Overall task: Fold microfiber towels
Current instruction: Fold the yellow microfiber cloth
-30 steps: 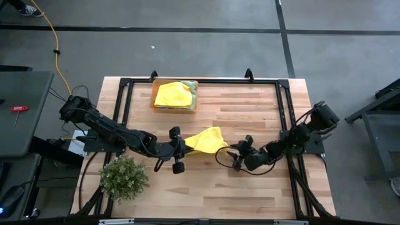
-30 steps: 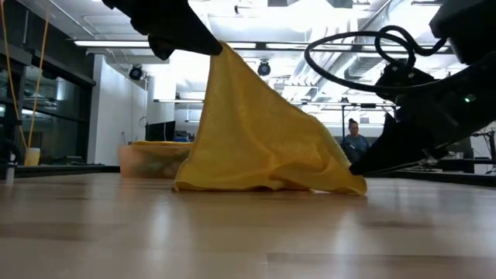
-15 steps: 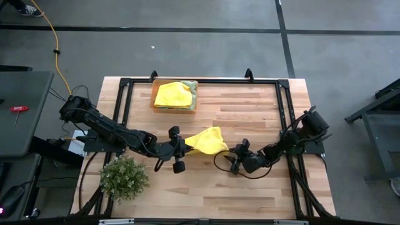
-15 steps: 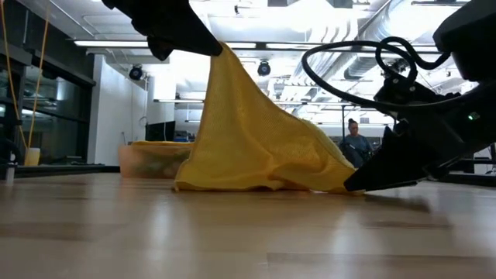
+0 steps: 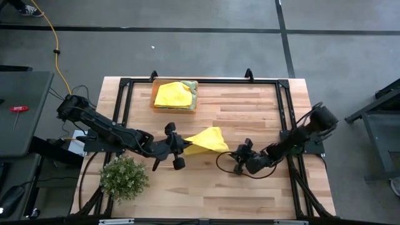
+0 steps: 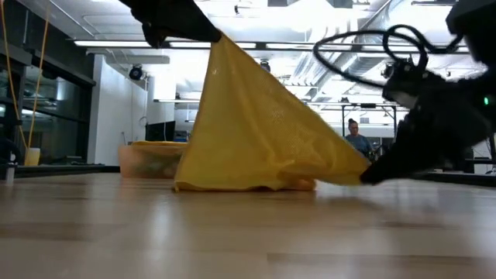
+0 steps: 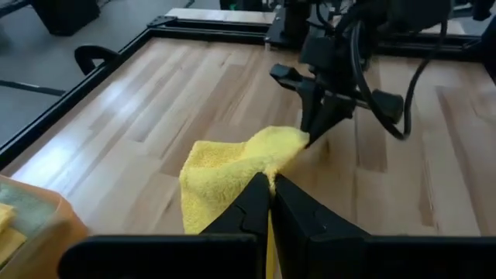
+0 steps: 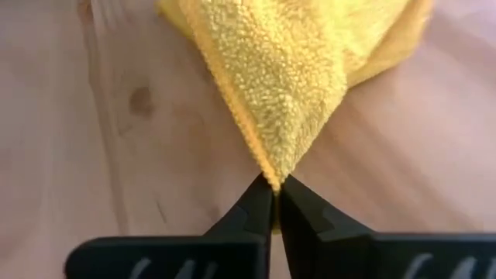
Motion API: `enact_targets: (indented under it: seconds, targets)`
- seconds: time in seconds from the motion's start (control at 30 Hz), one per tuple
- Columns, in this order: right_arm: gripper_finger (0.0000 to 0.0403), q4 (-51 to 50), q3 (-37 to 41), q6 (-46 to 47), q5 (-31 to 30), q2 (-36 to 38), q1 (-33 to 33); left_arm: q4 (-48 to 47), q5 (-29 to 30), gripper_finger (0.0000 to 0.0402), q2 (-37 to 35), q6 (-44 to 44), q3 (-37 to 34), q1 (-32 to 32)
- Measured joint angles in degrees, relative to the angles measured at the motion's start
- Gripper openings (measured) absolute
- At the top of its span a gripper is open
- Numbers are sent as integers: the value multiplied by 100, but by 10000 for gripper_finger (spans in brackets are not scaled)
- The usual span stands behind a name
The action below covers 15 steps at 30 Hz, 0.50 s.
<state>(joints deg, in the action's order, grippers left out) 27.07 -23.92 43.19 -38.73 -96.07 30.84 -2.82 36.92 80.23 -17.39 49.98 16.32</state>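
Right gripper [image 5: 237, 157] has gone from jaws apart to clamped on the near corner of the yellow towel [image 5: 206, 140] — a second ago it sat open just beside that corner. In the low view that corner now rides slightly off the tabletop [image 5: 250, 106] instead of lying flat on it. The left gripper [image 5: 179, 148] has shifted a little toward the left side with the towel; its grip is unchanged.

Left gripper is shut on the opposite corner of the towel and holds it raised (low view: that corner is the peak, cloth hanging down from it like a tent). So the towel is stretched between the two grippers near the middle of the tabletop, left gripper high, right gripper low. The bottom edge under the raised corner touches the wood.

Right wrist view: the fingertips [image 8: 273, 203] meet right on the tip of the corner, which tapers into a point between them. Left wrist view: fingers [image 7: 267, 203] pressed together with yellow cloth pinched in between, right gripper facing it across the towel.

Towel itself — plain yellow, nubby looped pile, bunched and creased rather than flat, one fold running across it.

Second yellow towel [image 5: 172, 94] lies folded in the orange tray [image 5: 194, 94] at the far edge of the tabletop, well apart from both grippers.
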Motion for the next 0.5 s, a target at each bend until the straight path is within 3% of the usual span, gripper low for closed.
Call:
enact_targets:
  seconds: [0.2, 0.5]
  targets:
    - [2, -1718, 0, -236, 16, 1625, -2, 216, 283, 0, -36, 147, 0, -4]
    - [1, -3788, -2, -1068, 856, 3687, -3, 482, 711, 0, -71, 604, 0, -2]
